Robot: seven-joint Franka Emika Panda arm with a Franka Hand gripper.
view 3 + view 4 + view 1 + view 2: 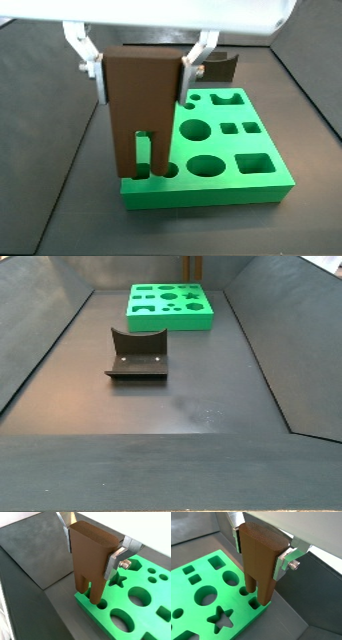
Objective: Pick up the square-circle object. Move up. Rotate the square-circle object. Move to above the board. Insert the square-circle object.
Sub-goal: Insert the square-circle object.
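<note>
While jaws grip it, gripper [140, 62] holds tall brown two-legged square-circle object [139, 105], over green board [234, 185]

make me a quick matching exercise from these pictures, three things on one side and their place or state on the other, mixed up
Things:
1. brown block
2. green board
3. fixture

Places or states:
A. standing alone on the dark floor, nearer the side camera than the board
B. lying flat at the far end of the floor
C. clamped in the gripper, legs down at the board's edge

Pairs: 1-C, 2-B, 3-A
</note>
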